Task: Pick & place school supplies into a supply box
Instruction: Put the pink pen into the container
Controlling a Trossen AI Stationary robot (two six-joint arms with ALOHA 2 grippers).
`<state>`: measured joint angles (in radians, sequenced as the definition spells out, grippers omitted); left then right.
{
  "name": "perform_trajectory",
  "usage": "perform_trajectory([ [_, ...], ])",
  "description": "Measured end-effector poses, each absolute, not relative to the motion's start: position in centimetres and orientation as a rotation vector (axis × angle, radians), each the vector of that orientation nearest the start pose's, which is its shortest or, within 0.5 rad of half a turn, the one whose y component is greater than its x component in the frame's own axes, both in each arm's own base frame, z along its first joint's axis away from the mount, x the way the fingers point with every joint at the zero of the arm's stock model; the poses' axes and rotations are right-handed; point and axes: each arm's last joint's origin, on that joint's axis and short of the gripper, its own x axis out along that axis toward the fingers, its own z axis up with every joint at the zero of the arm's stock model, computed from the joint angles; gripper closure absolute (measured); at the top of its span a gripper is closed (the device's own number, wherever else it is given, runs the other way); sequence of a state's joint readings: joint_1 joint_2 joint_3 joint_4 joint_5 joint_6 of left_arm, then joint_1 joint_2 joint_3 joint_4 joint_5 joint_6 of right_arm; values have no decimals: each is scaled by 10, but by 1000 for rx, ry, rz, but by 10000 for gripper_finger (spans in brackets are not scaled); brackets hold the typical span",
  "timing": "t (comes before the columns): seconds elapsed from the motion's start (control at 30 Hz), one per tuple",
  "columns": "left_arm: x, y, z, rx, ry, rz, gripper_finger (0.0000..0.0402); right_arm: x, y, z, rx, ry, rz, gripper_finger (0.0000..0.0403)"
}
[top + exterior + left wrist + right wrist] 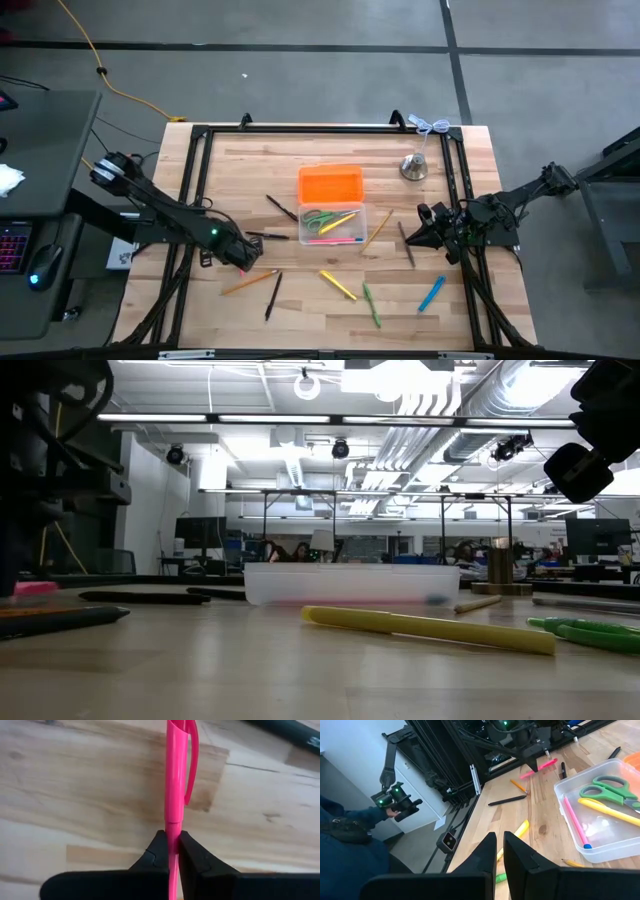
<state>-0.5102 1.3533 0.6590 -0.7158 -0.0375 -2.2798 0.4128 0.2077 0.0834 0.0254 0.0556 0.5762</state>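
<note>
The left pincer [243, 262] is clamping a pink pen [176, 785] narrowly between its two dark fingers [157, 851], gripping the barrel partway along so that the clipped end is sticking out ahead of the fingertips over the wooden counter [75, 795]. In the high view this pincer is sitting low over the counter, just short of the supply box [332, 222], which is lying a little beyond it toward the middle.

The supply box is standing open, its orange lid [330, 184] folded back flat on the side away from the arms. Inside are lying green-handled scissors [612, 787], a yellow pen [607, 811] and a pink pencil [575, 822] (this one running along the wall opposite the lid).

Close around the left pincer, an orange pencil [248, 282] and a black pen [273, 295] are lying just on its near side, and another black pen [281, 207] is resting beyond it beside the box.

The right pincer [499, 851] is hovering well apart, on the far side of the box from the left one, with its fingers nearly touching and nothing between them. Near it are lying a yellow marker [337, 285], a green marker [371, 305] and a blue pen [431, 294]; a silver bell [414, 167] is standing off toward the back edge.
</note>
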Motion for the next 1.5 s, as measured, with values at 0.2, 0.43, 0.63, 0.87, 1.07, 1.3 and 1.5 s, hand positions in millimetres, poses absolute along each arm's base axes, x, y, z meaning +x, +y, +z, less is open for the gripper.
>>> perform_trajectory([
  [0.2,181,-100,180,-1462,1053,1167,359,100,42,178,546,197,318,391],
  [0.43,185,-103,235,-1404,1081,1128,360,100,42,177,546,199,317,391],
  [0.63,189,-103,293,-1363,1050,1042,359,100,42,177,545,200,317,391],
  [0.87,189,-102,335,-1367,996,953,360,100,42,177,545,202,316,391],
  [1.07,189,-102,340,-1369,995,927,360,100,42,177,545,202,316,391],
  [1.3,190,-102,340,-1345,1004,906,358,100,42,177,545,202,316,391],
  [1.5,193,-102,341,-1232,969,823,357,100,42,177,545,202,316,391],
])
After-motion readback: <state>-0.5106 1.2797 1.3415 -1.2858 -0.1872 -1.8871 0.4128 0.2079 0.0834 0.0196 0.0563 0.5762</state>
